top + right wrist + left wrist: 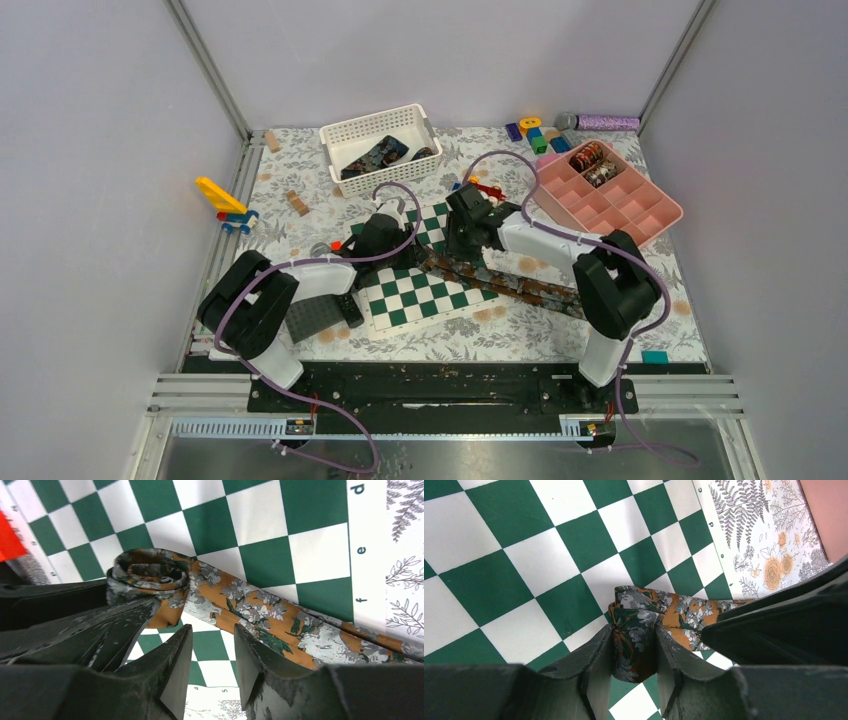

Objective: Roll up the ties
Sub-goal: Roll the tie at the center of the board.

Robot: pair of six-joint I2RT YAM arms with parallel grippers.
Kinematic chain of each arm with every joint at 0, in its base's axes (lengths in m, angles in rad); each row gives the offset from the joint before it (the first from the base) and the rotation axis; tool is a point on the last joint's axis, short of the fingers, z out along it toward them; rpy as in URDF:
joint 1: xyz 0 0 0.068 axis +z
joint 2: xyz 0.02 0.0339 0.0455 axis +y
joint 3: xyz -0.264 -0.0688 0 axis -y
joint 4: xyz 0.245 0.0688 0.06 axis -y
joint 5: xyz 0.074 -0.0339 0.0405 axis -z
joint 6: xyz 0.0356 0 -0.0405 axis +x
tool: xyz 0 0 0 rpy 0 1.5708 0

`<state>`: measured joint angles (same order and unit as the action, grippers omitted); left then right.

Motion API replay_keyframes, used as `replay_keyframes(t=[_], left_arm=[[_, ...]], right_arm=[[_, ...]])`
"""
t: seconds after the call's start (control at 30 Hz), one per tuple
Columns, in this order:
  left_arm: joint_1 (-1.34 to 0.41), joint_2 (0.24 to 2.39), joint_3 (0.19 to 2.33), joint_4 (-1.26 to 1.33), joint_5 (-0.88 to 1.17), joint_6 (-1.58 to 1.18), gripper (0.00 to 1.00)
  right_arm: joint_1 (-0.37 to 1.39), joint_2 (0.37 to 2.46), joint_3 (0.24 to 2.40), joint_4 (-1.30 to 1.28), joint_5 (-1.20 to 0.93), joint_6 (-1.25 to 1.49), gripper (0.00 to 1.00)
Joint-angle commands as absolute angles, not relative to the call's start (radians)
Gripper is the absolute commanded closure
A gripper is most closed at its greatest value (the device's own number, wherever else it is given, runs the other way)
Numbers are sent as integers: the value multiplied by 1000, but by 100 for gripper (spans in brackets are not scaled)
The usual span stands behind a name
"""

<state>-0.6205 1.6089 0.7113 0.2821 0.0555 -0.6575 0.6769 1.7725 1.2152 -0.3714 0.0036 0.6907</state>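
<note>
A brown-rust floral tie (505,283) lies across the green-and-white chessboard (415,300) and runs toward the right arm's base. Its far end is rolled into a small coil (150,575). My left gripper (634,632) is shut on that coil (636,625), with the fabric squeezed between both fingers. My right gripper (212,630) is open and empty, just beside the coil and above the tie's flat strip (280,625). In the top view the left gripper (392,235) and the right gripper (465,238) meet over the board and hide the coil.
A white basket (340,135) at the back holds more dark ties (378,155). A pink compartment tray (640,215) at the right holds rolled ties (590,162). Toy blocks (535,135), a purple cylinder (605,122), a yellow toy (225,200) and a dark grey plate (312,318) lie around.
</note>
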Motion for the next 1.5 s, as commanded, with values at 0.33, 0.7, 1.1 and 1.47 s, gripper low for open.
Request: replay_keyframes(t=[0.33,0.7,1.1,1.47], left_arm=[[-626,1582,705,357,51,-676,67],[-625,1582,699,360,54,-677,67],[-626,1583,690,368,61,-680,68],[-626,1579,687,368,60,-680,69]], right_arm=[[712,1897,1297,-485,121,704,58],[710,1858,1292,-448,149,725,58],[709,1955,1331,-447,145,723,61],[710,1978,1308,-448,134,712,82]])
